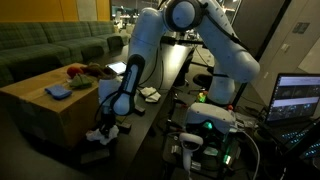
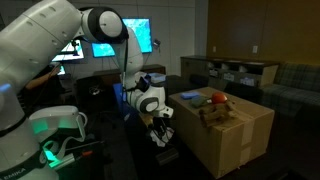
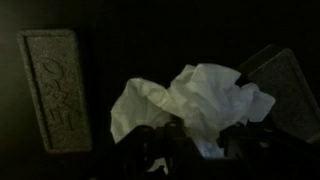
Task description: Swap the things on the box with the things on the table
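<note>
Exterior view: arm was bent down, end effector (image 1: 107,128) low over the black counter (image 1: 145,116), just beside the box (image 1: 40,112). The box stood against the counter's edge and carried a blue cloth (image 1: 58,92) near its front, with a red item (image 1: 76,70) further back. Image was too dark and small to read the jaws. Exterior view from the opposite side: same pose, end effector close to the counter surface next to the box wall, red item (image 2: 218,98) on the box top along with something brownish I couldn't identify. Jaw state couldn't be read there either. Wrist view: very dark. A white crumpled cloth (image 3: 195,100) lay on the counter mid-frame, directly at the fingertips, which showed only as dark shapes at the bottom edge. A grey rectangular block (image 3: 55,90) with a speckled face lay flat on the left, apart from the cloth. A dark grey flat piece (image 3: 275,65) sat upper right, touching or partly behind the cloth. Couldn't tell whether the end effector was clenched on the cloth or released: the fingers overlapped it, but the grip wasn't resolvable.
</note>
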`<action>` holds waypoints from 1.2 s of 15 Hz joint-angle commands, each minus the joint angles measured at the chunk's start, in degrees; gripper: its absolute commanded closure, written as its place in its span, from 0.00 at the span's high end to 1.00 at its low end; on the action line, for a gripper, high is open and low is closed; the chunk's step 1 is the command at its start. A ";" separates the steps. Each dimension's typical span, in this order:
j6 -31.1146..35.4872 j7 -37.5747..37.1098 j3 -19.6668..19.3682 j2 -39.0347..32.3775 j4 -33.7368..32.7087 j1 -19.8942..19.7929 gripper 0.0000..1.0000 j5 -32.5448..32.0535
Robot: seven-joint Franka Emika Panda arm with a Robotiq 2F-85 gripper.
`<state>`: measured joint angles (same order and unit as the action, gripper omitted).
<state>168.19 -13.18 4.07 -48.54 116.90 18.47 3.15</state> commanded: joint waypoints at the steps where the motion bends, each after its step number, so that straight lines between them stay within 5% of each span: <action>1: 0.91 -2.40 -3.34 0.34 -0.60 3.48 0.69 -0.06; 5: 1.28 -2.33 -4.85 3.30 1.26 5.54 0.99 -0.81; 12: 2.16 -0.89 -2.98 7.51 2.99 8.77 1.00 -2.87; 18: 4.02 2.93 2.67 5.96 2.15 9.42 1.00 -5.01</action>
<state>170.22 -13.02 4.26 -42.79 118.22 28.38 -0.79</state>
